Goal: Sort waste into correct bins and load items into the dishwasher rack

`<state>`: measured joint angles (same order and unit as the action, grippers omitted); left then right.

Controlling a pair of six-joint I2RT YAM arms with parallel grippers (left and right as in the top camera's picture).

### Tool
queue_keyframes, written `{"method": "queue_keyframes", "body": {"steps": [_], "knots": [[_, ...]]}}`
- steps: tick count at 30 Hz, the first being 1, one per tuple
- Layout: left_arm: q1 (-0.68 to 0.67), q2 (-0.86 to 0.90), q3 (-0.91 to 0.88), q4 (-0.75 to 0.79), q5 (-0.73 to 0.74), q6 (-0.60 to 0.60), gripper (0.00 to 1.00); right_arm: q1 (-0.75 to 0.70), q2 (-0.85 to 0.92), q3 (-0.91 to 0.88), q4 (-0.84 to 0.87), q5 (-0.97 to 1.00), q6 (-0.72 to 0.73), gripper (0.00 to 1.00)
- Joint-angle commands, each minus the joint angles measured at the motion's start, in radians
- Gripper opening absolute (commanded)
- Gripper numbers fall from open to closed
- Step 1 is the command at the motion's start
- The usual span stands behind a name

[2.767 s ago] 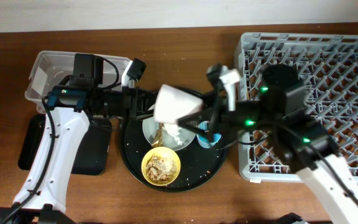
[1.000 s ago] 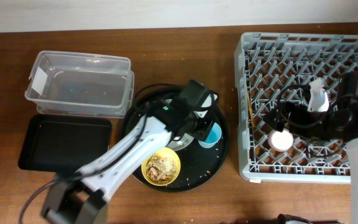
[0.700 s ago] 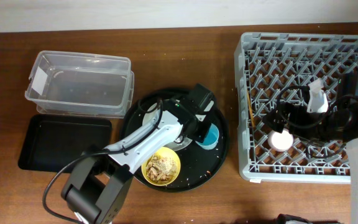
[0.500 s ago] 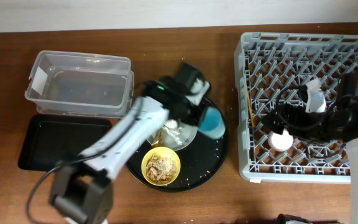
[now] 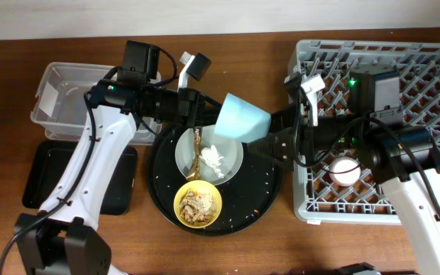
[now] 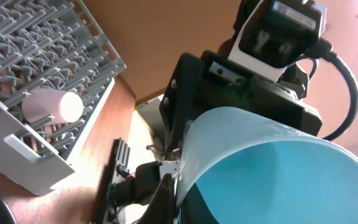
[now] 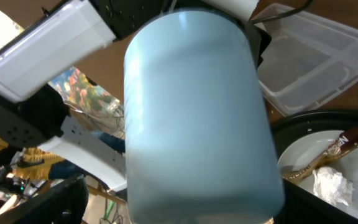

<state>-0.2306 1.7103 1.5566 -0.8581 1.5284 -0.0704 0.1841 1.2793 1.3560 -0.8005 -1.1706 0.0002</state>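
The light blue cup (image 5: 243, 118) hangs tilted above the round tray, with my left gripper (image 5: 207, 114) shut on its rim (image 6: 185, 155). My right gripper (image 5: 272, 142) stands open around the cup's closed end (image 7: 191, 112), one finger (image 7: 61, 202) showing a gap beside it. On the grey-green plate (image 5: 183, 149) lie a white paper wad (image 5: 212, 158) and a gold-brown wrapper (image 5: 195, 160). The yellow bowl (image 5: 198, 204) holds brown food scraps. A pink cup (image 5: 344, 171) lies in the grey dishwasher rack (image 5: 434, 76).
Plate and bowl sit on a large round black tray (image 5: 262, 198). The clear tub (image 5: 59, 95) stands at the back left, the shallow black tray (image 5: 40, 179) in front of it under my left arm. The rack's near-left wall (image 5: 300, 191) is beside the round tray.
My left gripper shut on the blue cup and lifted it off the round tray. My right gripper left the pink cup in the rack and came left around the blue cup's base.
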Motion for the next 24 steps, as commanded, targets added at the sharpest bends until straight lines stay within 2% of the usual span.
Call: {"method": "queue_keyframes", "body": {"steps": [1,2,3,6,7,8,9,11,12,13,15,18,20,22,24], "knots": [[0.002,-0.005,0.005,-0.007,0.046,0.019,0.0,0.006,-0.01,0.01,0.033,-0.002,0.043,0.92],[0.0,-0.005,0.005,-0.007,0.046,0.019,0.0,0.006,-0.01,0.01,0.035,-0.018,0.043,0.81],[-0.004,-0.005,0.005,-0.007,0.045,0.019,0.0,0.006,-0.01,0.01,0.039,-0.037,0.043,0.64],[-0.014,-0.005,0.005,-0.006,0.038,0.019,0.0,0.006,-0.01,0.01,0.038,-0.057,0.042,0.54],[-0.016,-0.005,0.005,-0.006,0.026,0.019,0.0,0.006,-0.01,0.01,0.038,-0.056,0.042,0.45],[-0.015,-0.005,0.005,-0.006,0.009,0.019,0.07,0.005,-0.011,0.01,0.038,-0.056,0.042,0.44],[-0.015,-0.005,0.005,-0.007,-0.027,0.019,0.35,0.004,-0.013,0.011,0.038,-0.056,0.042,0.45],[-0.005,-0.005,0.005,-0.025,-0.197,0.019,0.41,-0.028,-0.04,0.012,0.025,-0.037,0.042,0.46],[0.016,-0.005,0.005,-0.058,-0.301,0.019,0.48,-0.064,-0.071,0.013,-0.007,0.024,0.042,0.46],[0.041,-0.005,0.005,-0.087,-0.333,0.019,0.6,-0.108,-0.102,0.013,-0.051,0.113,0.042,0.46],[0.094,-0.005,0.005,-0.136,-0.328,0.019,0.72,-0.219,-0.161,0.013,-0.168,0.311,0.042,0.46],[0.14,-0.005,0.005,-0.197,-0.329,0.019,0.84,-0.485,-0.202,0.013,-0.369,0.721,0.119,0.46],[0.142,-0.005,0.005,-0.203,-0.33,0.02,0.85,-0.632,-0.176,0.013,-0.456,0.928,0.236,0.46],[0.142,-0.005,0.005,-0.205,-0.33,0.02,0.85,-0.728,-0.105,0.011,-0.479,1.024,0.281,0.46],[0.142,-0.005,0.005,-0.219,-0.333,0.02,0.85,-0.753,0.001,0.011,-0.504,1.082,0.297,0.46]]}}
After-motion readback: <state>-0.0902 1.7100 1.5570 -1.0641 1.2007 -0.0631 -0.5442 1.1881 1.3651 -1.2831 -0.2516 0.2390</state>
